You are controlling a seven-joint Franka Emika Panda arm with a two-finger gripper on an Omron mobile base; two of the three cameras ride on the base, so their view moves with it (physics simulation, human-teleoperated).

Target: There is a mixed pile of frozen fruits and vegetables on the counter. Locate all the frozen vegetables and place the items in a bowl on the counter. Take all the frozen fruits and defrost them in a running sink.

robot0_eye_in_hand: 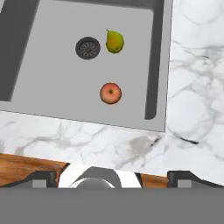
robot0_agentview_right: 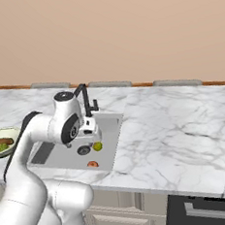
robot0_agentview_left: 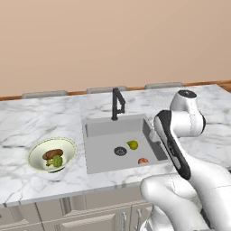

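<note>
Open claw (robot0_eye_in_hand: 112, 177) above sink (robot0_eye_in_hand: 52, 87); apple (robot0_eye_in_hand: 110, 93), pear (robot0_eye_in_hand: 114, 41) beside drain (robot0_eye_in_hand: 88, 48), unobstructed

Behind my left and right shoulders, two cameras share the sink (robot0_agentview_left: 101, 155), my hand camera stares down into it

The counter (robot0_agentview_left: 40, 122) is white marble with grey veins. A bowl (robot0_agentview_left: 67, 145) sits on it left of the sink (robot0_agentview_left: 101, 155), which is recessed into the slab.
</note>
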